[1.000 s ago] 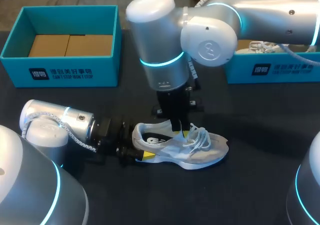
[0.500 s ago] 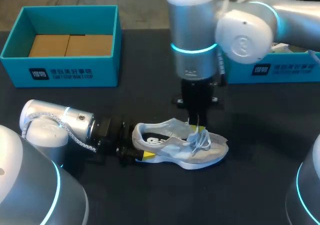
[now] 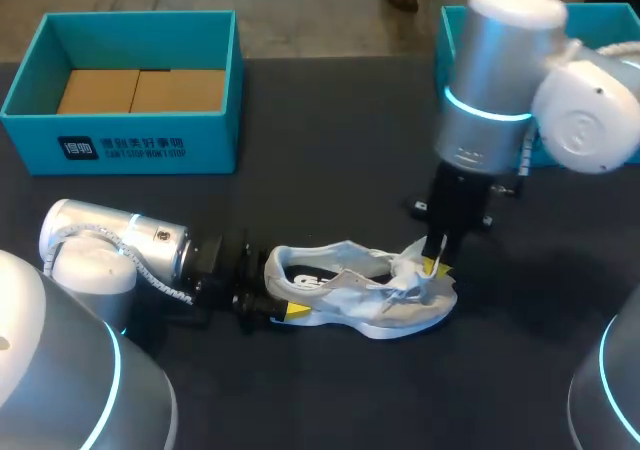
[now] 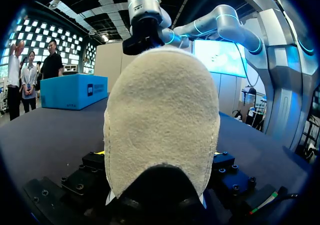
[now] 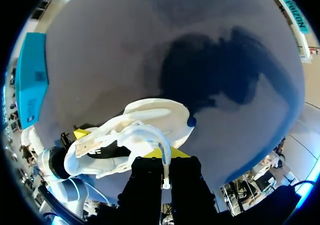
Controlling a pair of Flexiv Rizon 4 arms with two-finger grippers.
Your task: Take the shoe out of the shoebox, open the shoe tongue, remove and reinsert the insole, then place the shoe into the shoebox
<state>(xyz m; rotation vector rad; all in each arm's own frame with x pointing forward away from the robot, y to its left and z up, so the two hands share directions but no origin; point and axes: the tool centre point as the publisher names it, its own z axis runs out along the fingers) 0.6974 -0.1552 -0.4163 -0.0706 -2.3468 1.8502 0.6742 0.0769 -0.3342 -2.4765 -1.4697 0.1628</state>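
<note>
1. The dark table point(image 3: 330, 170) is seen with an open teal shoebox point(image 3: 120, 148) set at its far left, well apart from the shoe.
2. The pale shoe point(image 3: 350, 298) is laid on its sole near the table's front middle, outside the shoebox.
3. Its heel is clamped from both sides by the left gripper point(image 3: 262, 307).
4. A white lace point(image 5: 162, 157) over the forefoot is pinched between the pressed-together fingers of the right gripper point(image 3: 435, 265).

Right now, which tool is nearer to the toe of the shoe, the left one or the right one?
Right. The right tool sits over the forefoot of the shoe, pinching a lace; the left tool grips the heel, at the far end.
</note>
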